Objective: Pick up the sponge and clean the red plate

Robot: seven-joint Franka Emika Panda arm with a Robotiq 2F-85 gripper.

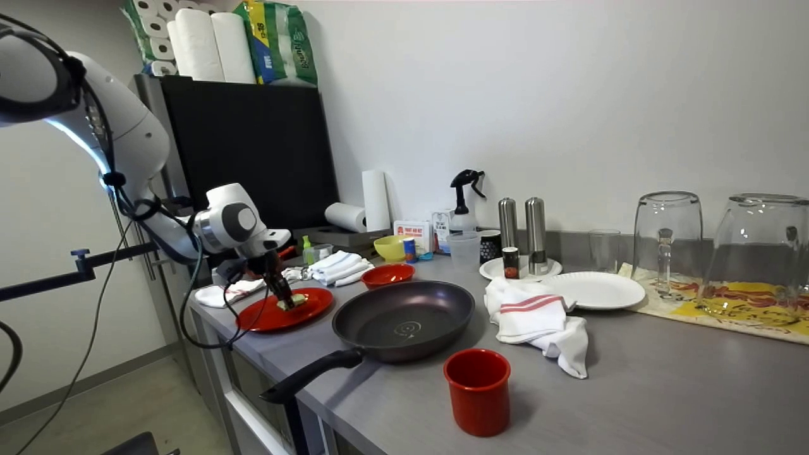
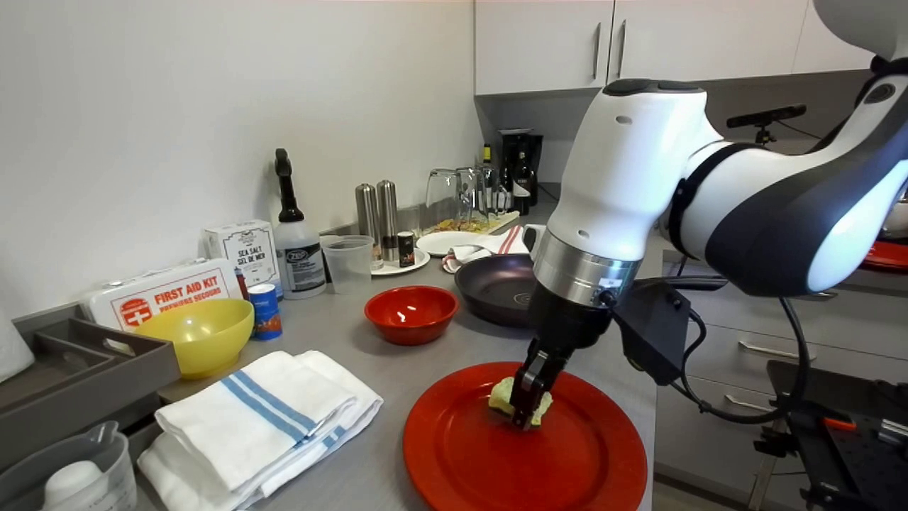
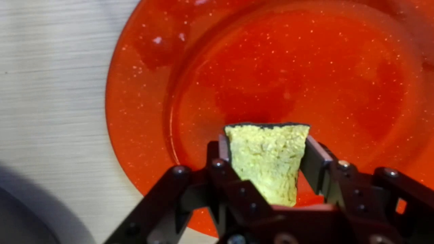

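Observation:
The red plate [image 2: 525, 472] lies flat on the grey counter near its front edge; it also shows in an exterior view [image 1: 259, 319] and in the wrist view [image 3: 298, 67]. The sponge [image 3: 268, 162] is pale yellow-green with a dark edge layer. My gripper [image 3: 266, 139] is shut on the sponge, with a finger pad against each side. In both exterior views the gripper [image 2: 523, 424] points down over the plate, and the sponge [image 2: 502, 396] is at the plate's inner surface. I cannot tell whether the sponge's underside touches the plate.
A black frying pan [image 1: 404, 322] and a small red bowl [image 2: 411, 316] stand beside the plate. Folded white towels [image 2: 284, 404] lie on its other side. A red cup [image 1: 478, 395] stands near the counter's front edge. A yellow bowl [image 2: 198, 333] stands toward the wall.

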